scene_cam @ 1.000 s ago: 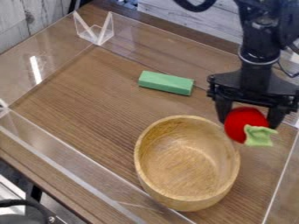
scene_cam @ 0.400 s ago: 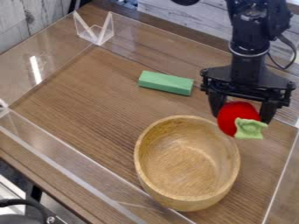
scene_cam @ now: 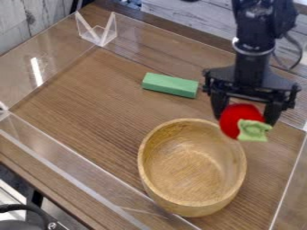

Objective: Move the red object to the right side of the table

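At right of frame, beside the wooden bowl (scene_cam: 192, 167): red object (scene_cam: 241, 120), leafy tip toward lower right, held above the tabletop (scene_cam: 96, 99). Gripper (scene_cam: 249, 106) directly above, jaws closed on it, grasping it.

bowl (scene_cam: 192, 167) front, block (scene_cam: 171, 85) behind it

Arm all black: stacked cylindrical segments, glossy highlights on upper housing. Black cable loops beside the wrist. Pincer (scene_cam: 250, 108) black too, wide crossbar, two slim straight fingers (scene_cam: 217, 103).
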Robot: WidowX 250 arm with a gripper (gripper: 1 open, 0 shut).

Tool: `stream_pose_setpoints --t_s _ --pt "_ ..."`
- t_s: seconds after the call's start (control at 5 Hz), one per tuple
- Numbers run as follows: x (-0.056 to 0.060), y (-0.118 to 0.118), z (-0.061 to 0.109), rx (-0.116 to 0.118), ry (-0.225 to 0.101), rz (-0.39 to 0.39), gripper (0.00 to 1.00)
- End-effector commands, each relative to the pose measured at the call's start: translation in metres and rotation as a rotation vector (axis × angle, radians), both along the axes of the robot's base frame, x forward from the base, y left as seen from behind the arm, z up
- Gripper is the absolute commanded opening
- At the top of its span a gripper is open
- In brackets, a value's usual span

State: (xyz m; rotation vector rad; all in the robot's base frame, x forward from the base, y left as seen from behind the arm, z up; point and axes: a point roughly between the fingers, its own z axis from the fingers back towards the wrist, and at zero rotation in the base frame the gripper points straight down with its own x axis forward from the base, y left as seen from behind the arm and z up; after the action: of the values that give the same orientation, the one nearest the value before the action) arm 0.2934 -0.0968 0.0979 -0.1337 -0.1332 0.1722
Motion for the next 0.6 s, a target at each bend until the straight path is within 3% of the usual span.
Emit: stream_pose_setpoints --t_s 0.0,0.2,0.4 --pt "0.020 -0.013 0.031 -0.019 -0.069 0.006 0.00" --pt "0.027 -0.032 0.030 -0.017 -0.060 0.010 0.00" --pt "0.021 -0.035 0.027 -0.015 -0.046 0.032 0.00"
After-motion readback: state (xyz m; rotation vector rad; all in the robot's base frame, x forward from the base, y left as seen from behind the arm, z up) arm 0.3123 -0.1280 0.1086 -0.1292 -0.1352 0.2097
